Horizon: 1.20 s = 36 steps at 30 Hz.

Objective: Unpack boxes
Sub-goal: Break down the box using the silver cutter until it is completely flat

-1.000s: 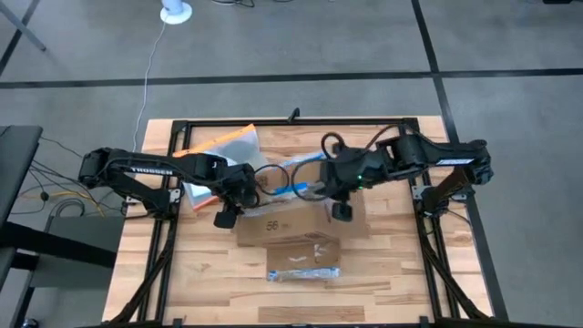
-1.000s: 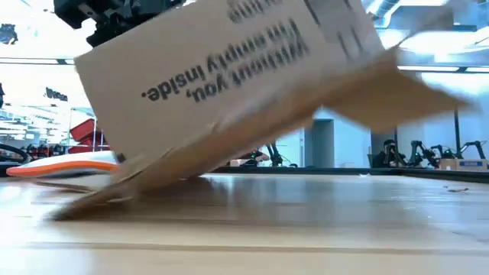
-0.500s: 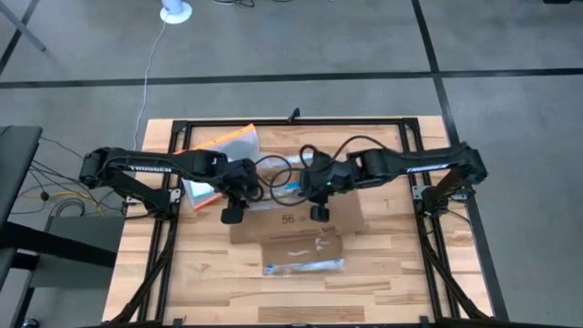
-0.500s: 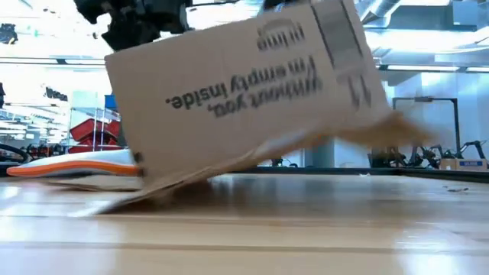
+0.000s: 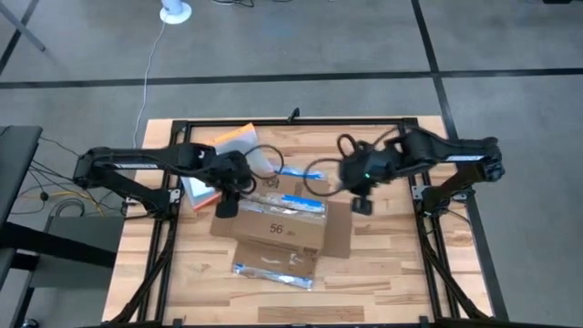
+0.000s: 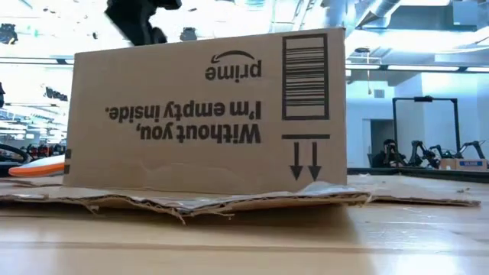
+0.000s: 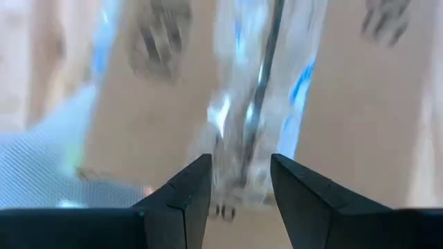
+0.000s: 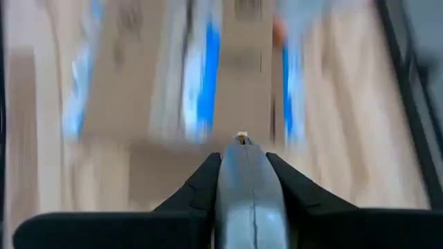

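The brown cardboard box (image 5: 273,228) stands upside down on its spread flaps (image 6: 191,200), its print inverted in the low view. Blue-and-white tape (image 5: 293,206) runs across its upturned face. My left gripper (image 5: 226,206) is open just over the box's far left corner; its wrist view looks between the fingers onto the taped face (image 7: 242,104). My right gripper (image 5: 362,204) is shut and hangs beyond the box's right flap (image 5: 339,232), holding a grey tool. The orange-edged clear pouch (image 5: 223,146) lies at the far left. My left gripper hangs open, pointing down, right above the box's far left top corner (image 6: 145,47). I cannot tell whether its fingers (image 7: 187,200) touch the cardboard.
A near flap with shiny tape (image 5: 273,269) lies flat toward the table's near edge. Loose cable loops (image 5: 314,173) hang between the arms. Black frame rails (image 5: 168,237) run along the table's left and right sides. Bare wood shows at the near right.
The box, tilted up on one side a second ago, has come down level onto its flaps and shifted toward the table's left. My right gripper went left along the box, then pulled back toward the right edge, clear of it. My left gripper stayed at the box's far left corner.
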Each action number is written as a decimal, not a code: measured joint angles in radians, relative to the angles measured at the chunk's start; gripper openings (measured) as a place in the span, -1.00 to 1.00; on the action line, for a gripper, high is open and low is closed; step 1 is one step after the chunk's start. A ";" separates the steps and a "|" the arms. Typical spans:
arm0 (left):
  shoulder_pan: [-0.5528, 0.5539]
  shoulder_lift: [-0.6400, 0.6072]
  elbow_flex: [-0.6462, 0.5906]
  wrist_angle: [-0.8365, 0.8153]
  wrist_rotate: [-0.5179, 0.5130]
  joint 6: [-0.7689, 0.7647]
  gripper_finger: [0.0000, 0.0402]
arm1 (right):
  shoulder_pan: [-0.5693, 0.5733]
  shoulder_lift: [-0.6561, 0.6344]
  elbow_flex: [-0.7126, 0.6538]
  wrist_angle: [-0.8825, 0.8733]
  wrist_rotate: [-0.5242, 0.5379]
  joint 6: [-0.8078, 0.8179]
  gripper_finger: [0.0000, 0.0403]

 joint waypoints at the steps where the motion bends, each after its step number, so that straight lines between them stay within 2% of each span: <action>1: 0.000 -0.004 0.021 0.016 0.000 -0.002 -0.33 | 0.017 -0.005 -0.003 -0.048 -0.019 0.045 -0.68; 3: 0.000 -0.007 0.052 0.069 0.000 -0.015 -0.33 | 0.057 -0.010 -0.018 -0.113 -0.045 0.124 -0.68; 6: 0.000 0.017 0.056 0.146 0.037 -0.027 -0.33 | 0.126 -0.020 -0.093 -0.074 -0.037 0.182 -0.68; 9: -0.017 0.091 0.036 0.176 0.100 -0.047 -0.33 | 0.190 -0.017 -0.209 0.005 0.041 0.208 -0.68; 15: -0.105 0.223 0.028 0.155 0.111 -0.018 -0.33 | 0.267 -0.016 -0.486 0.174 0.197 0.315 -0.68; 22: -0.109 0.297 0.036 0.102 -0.004 0.099 -0.33 | 0.323 -0.016 -0.696 0.499 0.286 0.380 -0.68; 26: -0.085 0.290 0.034 0.036 -0.012 0.092 -0.33 | 0.332 -0.016 -0.756 0.598 0.300 0.389 -0.68; 36: -0.071 0.227 0.028 -0.018 -0.022 0.000 -0.33 | 0.336 -0.022 -0.757 0.613 0.303 0.387 -0.67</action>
